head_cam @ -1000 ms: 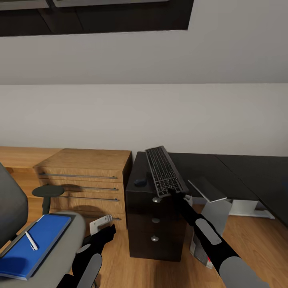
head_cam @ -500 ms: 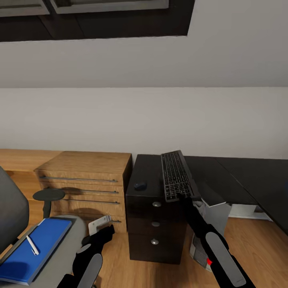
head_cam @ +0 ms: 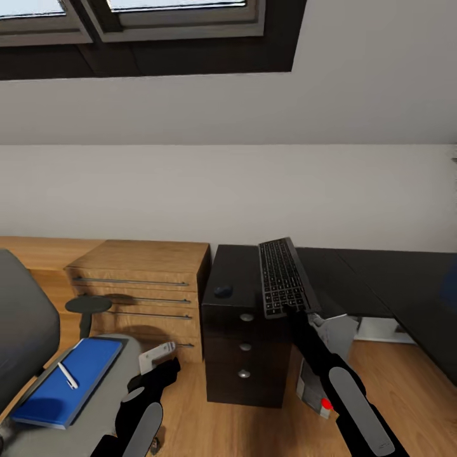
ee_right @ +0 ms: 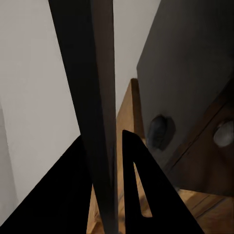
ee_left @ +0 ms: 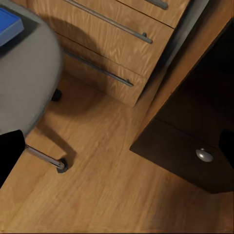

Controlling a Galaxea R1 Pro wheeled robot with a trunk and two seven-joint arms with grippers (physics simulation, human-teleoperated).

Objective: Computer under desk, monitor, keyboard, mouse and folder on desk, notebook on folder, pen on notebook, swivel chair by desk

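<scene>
Black desk [head_cam: 374, 273] surface noted w/ mouse [head_cam: 223, 291] on it; keyboard [head_cam: 283, 277] held edge-gripped in right jaws [head_cam: 293, 309] above it, presumably for laydown; left jaws' [head_cam: 166, 360] state indeterminate.

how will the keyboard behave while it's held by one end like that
The keyboard probably stays stiff: it looks straight while the right gripper pinches its near end. Gripped so far from its middle, it may pivot or slip. It seems light, being thin.

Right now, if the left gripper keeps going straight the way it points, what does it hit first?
Likely the bare wooden floor between the grey swivel chair seat and the dark three-drawer desk unit. Depth is unclear, but nothing seems to lie in between.
</scene>
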